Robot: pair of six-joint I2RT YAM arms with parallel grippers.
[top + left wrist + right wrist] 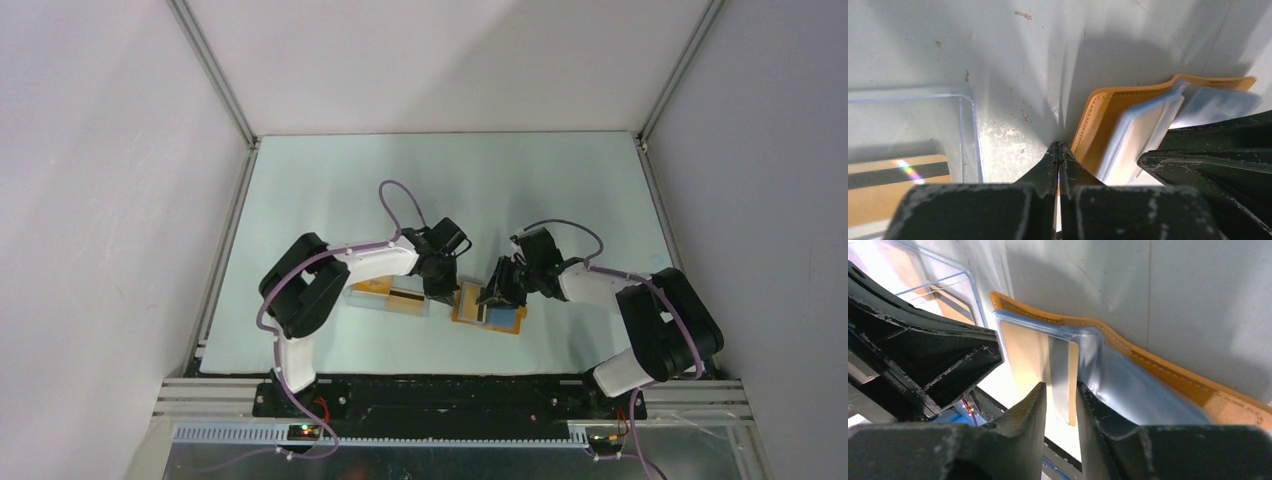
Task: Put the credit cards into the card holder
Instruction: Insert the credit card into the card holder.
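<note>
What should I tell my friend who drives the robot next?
Left gripper: jaws shut, nothing seen in them, tips on the table beside the card holder.
Right gripper: jaws partly open at a striped credit card, which seems partly inside the holder's blue-grey pocket.
A second credit card lies in the clear box.
Done: one card going in. Left: seat it, then fetch the boxed one.

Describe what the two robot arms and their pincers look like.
Both arms mix white curved shells with chunky black joints: the left arm and right arm match. A mauve cable loops along each. The left pincer and right pincer are matte black wedges with scuffed, whitish edges.
</note>
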